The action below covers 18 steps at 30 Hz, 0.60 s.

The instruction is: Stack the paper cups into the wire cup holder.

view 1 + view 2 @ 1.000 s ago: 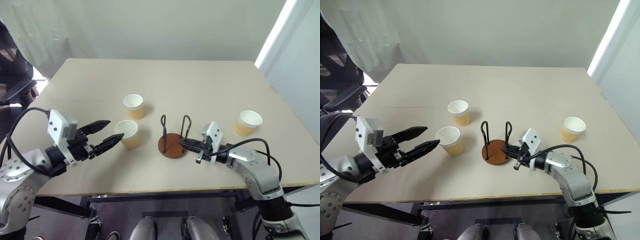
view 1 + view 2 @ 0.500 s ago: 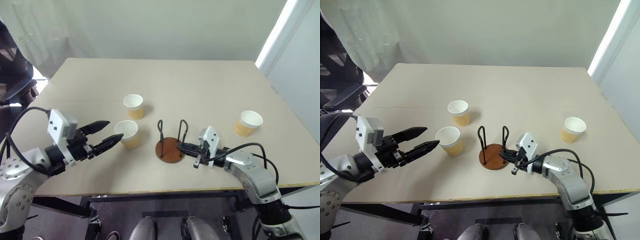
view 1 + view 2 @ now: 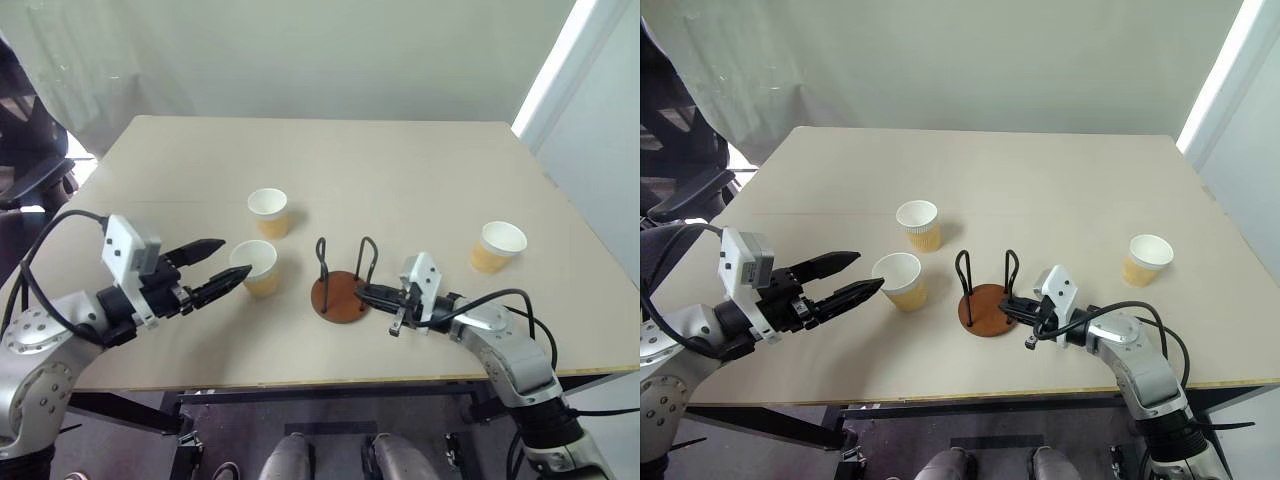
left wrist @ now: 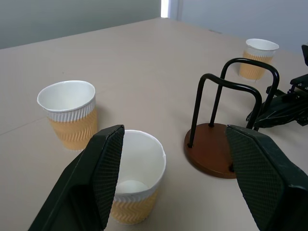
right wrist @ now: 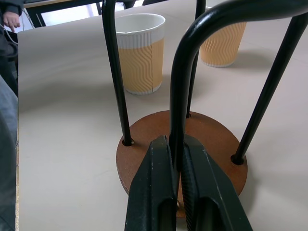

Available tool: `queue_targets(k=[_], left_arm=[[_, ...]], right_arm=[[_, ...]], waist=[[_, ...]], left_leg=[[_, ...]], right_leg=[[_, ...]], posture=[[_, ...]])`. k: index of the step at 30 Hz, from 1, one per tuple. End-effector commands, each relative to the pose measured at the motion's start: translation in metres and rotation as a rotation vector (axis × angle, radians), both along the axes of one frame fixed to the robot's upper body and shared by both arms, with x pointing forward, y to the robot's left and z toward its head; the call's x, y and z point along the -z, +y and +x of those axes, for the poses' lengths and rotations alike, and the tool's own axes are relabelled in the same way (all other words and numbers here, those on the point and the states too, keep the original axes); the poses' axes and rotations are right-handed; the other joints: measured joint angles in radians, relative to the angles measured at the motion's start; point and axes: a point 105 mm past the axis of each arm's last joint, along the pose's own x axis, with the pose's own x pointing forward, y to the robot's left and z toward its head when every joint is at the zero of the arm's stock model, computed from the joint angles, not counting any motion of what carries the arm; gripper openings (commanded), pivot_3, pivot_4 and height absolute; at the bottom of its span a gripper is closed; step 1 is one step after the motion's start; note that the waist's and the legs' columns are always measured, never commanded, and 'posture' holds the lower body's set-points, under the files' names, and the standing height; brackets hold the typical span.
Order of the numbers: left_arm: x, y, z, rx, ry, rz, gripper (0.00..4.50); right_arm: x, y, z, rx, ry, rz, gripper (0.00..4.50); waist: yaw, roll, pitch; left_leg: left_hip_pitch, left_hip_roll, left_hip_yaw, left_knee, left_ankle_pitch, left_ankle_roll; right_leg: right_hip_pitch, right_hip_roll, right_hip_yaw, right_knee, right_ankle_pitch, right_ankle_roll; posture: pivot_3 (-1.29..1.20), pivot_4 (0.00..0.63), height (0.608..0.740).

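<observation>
on the table (image 3: 420, 170), in front of our two hands, stand the wire cup holder (image 3: 340, 285) and three paper cups. the table is the largest thing, pale and flat. next is the holder: a round brown base with two thin black wire loops standing up. our right gripper (image 3: 362, 292) is closed on the lower part of the nearest wire, as the right wrist view shows, with the fingers (image 5: 154, 192) pressed on both sides of it. we judge the holder to be stiff and light, with most of its weight in the base, so it may tip or slide if pulled high on the wire; low on the wire seems the better place to hold.

our left gripper (image 3: 223, 265) is wide open and holds nothing. the nearest cup (image 3: 258, 266) stands just beyond its fingertips, between the two fingers (image 4: 98, 178) in the left wrist view. a second cup (image 3: 268, 211) stands a little further from this hand, and the third cup (image 3: 497, 246) is well apart, past our right hand on its outer side.

the cups look very light, thin and easy to crush. the ribbed wall should give some grip. we think a gentle hold across the upper wall, under the rolled rim, is safest.

we can read no brand, label or writing on the cups or the holder.
</observation>
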Motion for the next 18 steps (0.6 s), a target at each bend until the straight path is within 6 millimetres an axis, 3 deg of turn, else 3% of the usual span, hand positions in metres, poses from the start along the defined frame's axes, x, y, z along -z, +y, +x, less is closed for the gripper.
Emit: queue_targets(k=[1, 4, 11, 18], left_arm=[[-0.007, -0.001, 0.0, 0.006, -0.032, 0.017, 3.58], [-0.006, -0.001, 0.001, 0.007, -0.033, 0.018, 3.58], [-0.007, 0.0, 0.001, 0.012, -0.035, 0.017, 3.58], [-0.007, 0.0, 0.004, 0.019, -0.04, 0.018, 3.58]], right_arm=[[-0.008, 0.003, -0.002, -0.03, -0.045, 0.0, 0.28], [-0.007, 0.003, -0.002, -0.034, -0.053, -0.014, 1.05], [-0.009, 0.0, -0.002, -0.038, -0.053, -0.029, 3.53], [-0.018, -0.027, -0.005, -0.066, -0.044, -0.112, 3.53]], waist=[[0.0, 0.0, 0.0], [0.0, 0.0, 0.0], [0.0, 0.0, 0.0], [0.003, 0.0, 0.0]], left_leg=[[0.0, 0.0, 0.0, 0.0, 0.0, 0.0], [0.0, 0.0, 0.0, 0.0, 0.0, 0.0], [0.0, 0.0, 0.0, 0.0, 0.0, 0.0], [0.0, 0.0, 0.0, 0.0, 0.0, 0.0]], right_leg=[[0.0, 0.0, 0.0, 0.0, 0.0, 0.0], [0.0, 0.0, 0.0, 0.0, 0.0, 0.0], [0.0, 0.0, 0.0, 0.0, 0.0, 0.0], [0.001, 0.0, 0.0, 0.0, 0.0, 0.0]], posture=[[0.0, 0.15, 0.74], [0.0, 0.15, 0.74], [0.0, 0.15, 0.74], [0.0, 0.15, 0.74]])
